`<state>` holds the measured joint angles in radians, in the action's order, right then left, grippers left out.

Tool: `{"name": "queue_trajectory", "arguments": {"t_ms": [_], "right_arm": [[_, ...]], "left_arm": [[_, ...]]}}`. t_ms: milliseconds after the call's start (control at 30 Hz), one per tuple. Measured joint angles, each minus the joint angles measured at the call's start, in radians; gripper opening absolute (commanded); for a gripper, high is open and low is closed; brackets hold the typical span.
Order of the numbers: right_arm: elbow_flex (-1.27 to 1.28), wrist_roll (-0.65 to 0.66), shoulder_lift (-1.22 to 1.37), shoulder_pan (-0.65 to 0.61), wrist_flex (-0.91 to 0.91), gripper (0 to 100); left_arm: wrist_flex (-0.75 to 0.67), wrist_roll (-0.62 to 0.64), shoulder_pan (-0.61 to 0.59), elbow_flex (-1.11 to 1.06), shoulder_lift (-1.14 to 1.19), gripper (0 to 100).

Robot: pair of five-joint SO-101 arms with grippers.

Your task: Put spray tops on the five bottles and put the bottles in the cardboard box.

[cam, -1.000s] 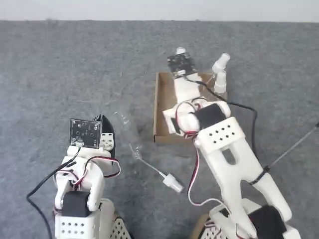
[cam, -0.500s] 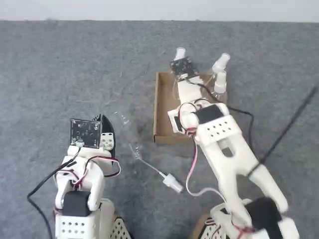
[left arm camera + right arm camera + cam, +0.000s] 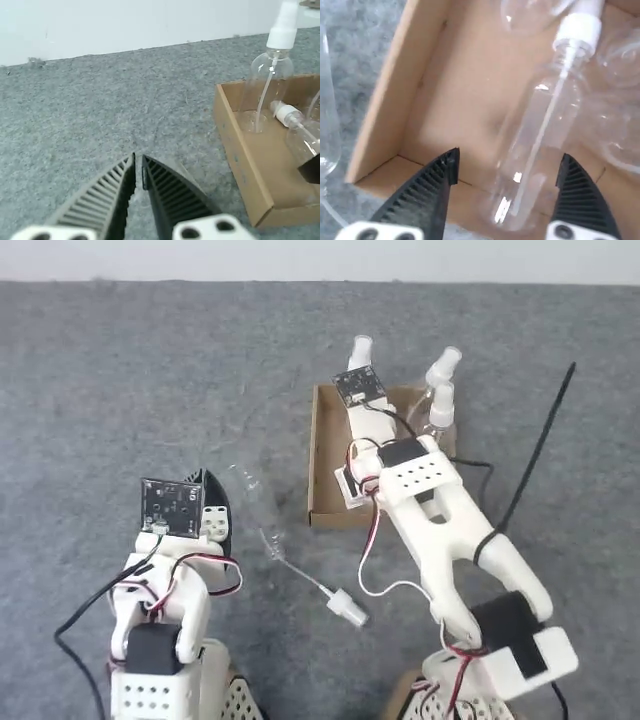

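1. Loose spray top [image 3: 348,608]: it lies on the grey table nearest the arm bases, at 6 o'clock from the cardboard box [image 3: 321,455]. Its thin dip tube points toward 10 o'clock.

2. Left gripper [image 3: 138,159]: clenched, with the jaws nearly touching and nothing between them. It sits high over the table, well clear of the box.

3. Bare bottle [image 3: 258,515]: clear and uncapped, it lies on its side at 3 o'clock from the left gripper and 8 o'clock from the box. Its neck end lies close to the tip of the dip tube.

4. Right gripper [image 3: 509,157]: open, with the jaws spread wide. It hangs over the near end of the box, straddling a capped bottle [image 3: 540,130] that lies flat on the box floor. The jaws grip nothing.

5. Far end of the box: more capped bottles stand at 12 to 1 o'clock, with white spray heads [image 3: 443,365] rising above the rim. They overlap, so I cannot count them with certainty.

Step in hand, as I judge it: the right gripper is coming down to grasp the capped bottle lying in the box, and one bottle awaits its top.

Next move calls for:
- Close the right gripper on the capped bottle lying between its jaws.
- Later, have one gripper steady the bare bottle.
- Have the other gripper take the loose top by its head and thread the flexible tube into the narrow neck. Tube alignment looks like the delicate part.
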<state>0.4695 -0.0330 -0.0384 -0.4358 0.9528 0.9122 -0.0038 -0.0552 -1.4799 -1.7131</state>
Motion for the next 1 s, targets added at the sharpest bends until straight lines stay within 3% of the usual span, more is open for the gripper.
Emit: {"name": "queue_trajectory", "arguments": {"t_ms": [567,800,1000], "right_arm": [[0.000,0.000,0.087,0.035,0.000,25.5],[0.000,0.000,0.087,0.040,0.000,13.0],[0.000,0.000,0.087,0.041,-0.005,11.9]], "left_arm": [[0.000,0.000,0.000,0.000,0.000,1],[0.000,0.000,0.000,0.000,0.000,1],[0.000,0.000,0.000,0.000,0.000,1]]}}
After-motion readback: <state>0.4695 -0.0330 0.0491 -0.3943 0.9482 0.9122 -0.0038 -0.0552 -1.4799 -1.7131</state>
